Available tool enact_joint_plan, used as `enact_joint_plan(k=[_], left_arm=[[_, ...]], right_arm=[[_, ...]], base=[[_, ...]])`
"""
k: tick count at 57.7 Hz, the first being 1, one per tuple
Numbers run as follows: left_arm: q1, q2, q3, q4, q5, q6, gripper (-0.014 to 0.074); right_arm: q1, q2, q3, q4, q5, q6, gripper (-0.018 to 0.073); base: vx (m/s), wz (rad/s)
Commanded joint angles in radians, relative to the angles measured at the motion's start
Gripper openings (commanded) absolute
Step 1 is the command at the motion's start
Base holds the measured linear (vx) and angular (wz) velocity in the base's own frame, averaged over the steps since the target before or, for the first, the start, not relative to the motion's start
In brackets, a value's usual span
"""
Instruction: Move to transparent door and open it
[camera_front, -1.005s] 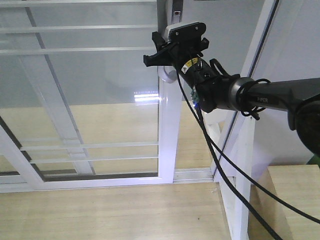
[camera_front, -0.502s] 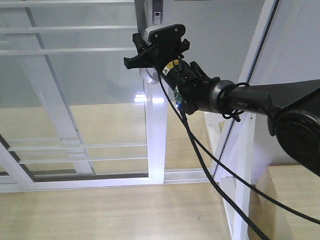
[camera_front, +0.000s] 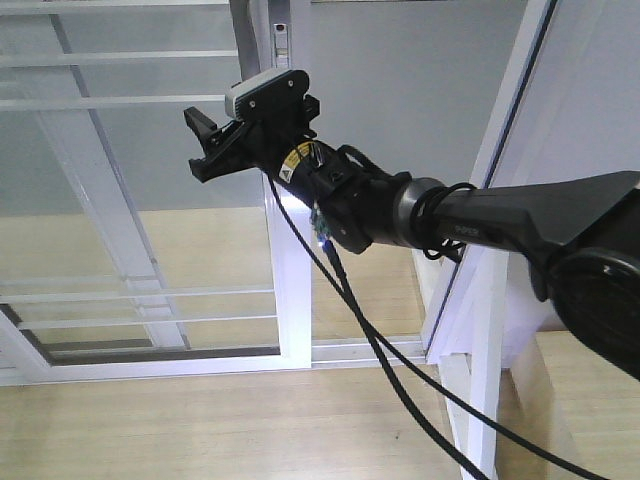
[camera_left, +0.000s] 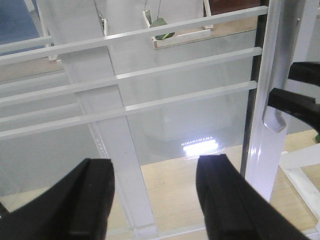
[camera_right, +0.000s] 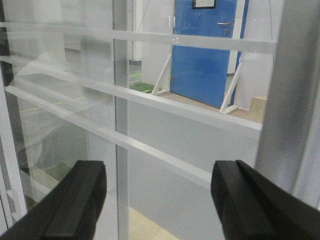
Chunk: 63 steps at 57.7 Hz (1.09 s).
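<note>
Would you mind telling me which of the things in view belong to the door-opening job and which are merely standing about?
Part of the job:
transparent door
its grey handle
right claw, open, close by the handle

Just standing about:
blue door, seen through the glass
white post
wooden floor
left claw, open, holding nothing
</note>
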Motion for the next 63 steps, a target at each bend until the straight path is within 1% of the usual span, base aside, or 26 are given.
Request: enact_joint_plan(k=[1,5,6,10,12,15,18,22,37,43,47,50,52,53,55,60,63], left_arm=[[-0.005,-0.005,-0.035,-0.007,-0.072,-0.003,0.0481],[-0.005,-0.005,-0.035,-0.007,-0.072,-0.003,0.0481],[-0.005,-0.005,-0.035,-0.007,-0.072,-0.003,0.0481],[-0.005,-0.005,-0.035,-0.007,-0.074,-0.003,0.0481],[-0.005,-0.005,-0.035,-0.007,-0.074,-0.003,0.0481],[-0.005,-0.005,-0.035,-0.007,-0.074,-0.003,0.0481],[-0.005,-0.005,-0.035,-0.007,-0.074,-0.003,0.0481],[-0.005,-0.005,-0.035,-0.007,-0.074,-0.003,0.0481],[-0.005,-0.005,-0.035,-0.007,-0.079,-0.003,0.0481],[-0.005,-0.004,-0.031,-0.008,-0.079,-0.003,0.0481],[-0.005,0.011,-0.02,-0.014,-0.085,-0.004,0.0481],[-0.006,0.036,-0.002,-0.035,-0.108,-0.004,0.0481],[-0.006,0.057,0.015,-0.054,-0.14,-0.004,0.0481],[-0.007,0.086,0.047,-0.08,-0.202,-0.003,0.0481],[-0.008,0.107,0.068,-0.089,-0.255,-0.003,0.0481],[-0.028,0.185,0.128,-0.086,-0.474,-0.004,0.0481],[-0.061,0.249,0.153,-0.08,-0.618,-0.004,0.0481]], right_arm=[[-0.024,-0.136,-0.028,0.021,0.071,-0.03,0.055],[-0.049,-0.2,-0.028,0.021,0.299,-0.082,0.055],[-0.055,-0.213,-0.028,0.021,0.368,-0.087,0.055],[-0.095,-0.28,-0.028,0.021,0.572,-0.093,0.055],[-0.118,-0.308,-0.028,0.019,0.654,-0.093,0.055],[-0.153,-0.345,-0.025,0.017,0.729,-0.093,0.055],[-0.198,-0.396,0.007,0.015,0.743,-0.093,0.055],[-0.261,-0.473,0.076,0.015,0.726,-0.093,0.0549],[-0.521,-0.846,0.433,0.016,0.792,-0.092,0.0547],[-0.589,-0.985,0.529,0.017,0.815,-0.089,0.0547],[-0.617,-1.063,0.576,0.017,0.824,-0.089,0.0547],[-0.631,-1.108,0.604,0.017,0.824,-0.089,0.0547],[-0.637,-1.134,0.622,0.017,0.824,-0.089,0.0547],[-0.64,-1.159,0.642,0.017,0.823,-0.086,0.0547],[-0.639,-1.176,0.652,0.016,0.821,-0.087,0.0547],[-0.639,-1.194,0.674,0.017,0.822,-0.081,0.0547],[-0.639,-1.195,0.68,0.017,0.823,-0.08,0.0547]], base=[[0.0,0.0],[0.0,0.0],[0.0,0.0],[0.0,0.0],[0.0,0.0],[0.0,0.0],[0.0,0.0],[0.0,0.0],[0.0,0.0],[0.0,0.0],[0.0,0.0],[0.0,0.0],[0.0,0.0],[0.0,0.0],[0.0,0.0],[0.0,0.0],[0.0,0.0]])
